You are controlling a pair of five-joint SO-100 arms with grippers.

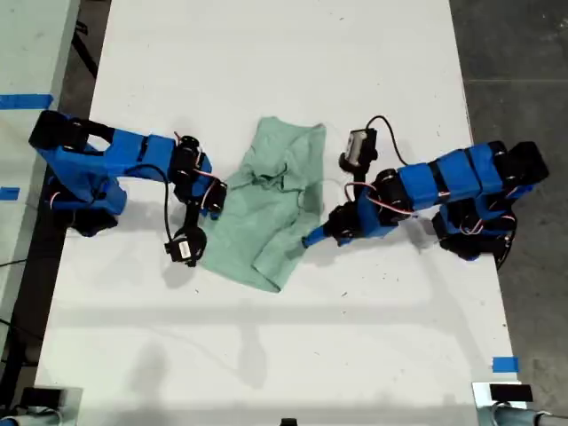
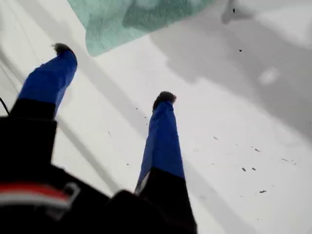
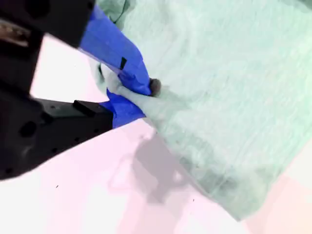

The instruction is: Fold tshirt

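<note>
One tshirt (image 1: 271, 204), two grippers, second gripper (image 3: 139, 100) jaws pinching it

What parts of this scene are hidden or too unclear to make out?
- Exterior view: the tshirt is crumpled, so its sleeves and collar can't be told apart.
- First wrist view: the picture's edge cuts off most of the shirt; my first gripper hangs open over bare table.
- Second wrist view: my second gripper hides the pinched cloth edge.
</note>
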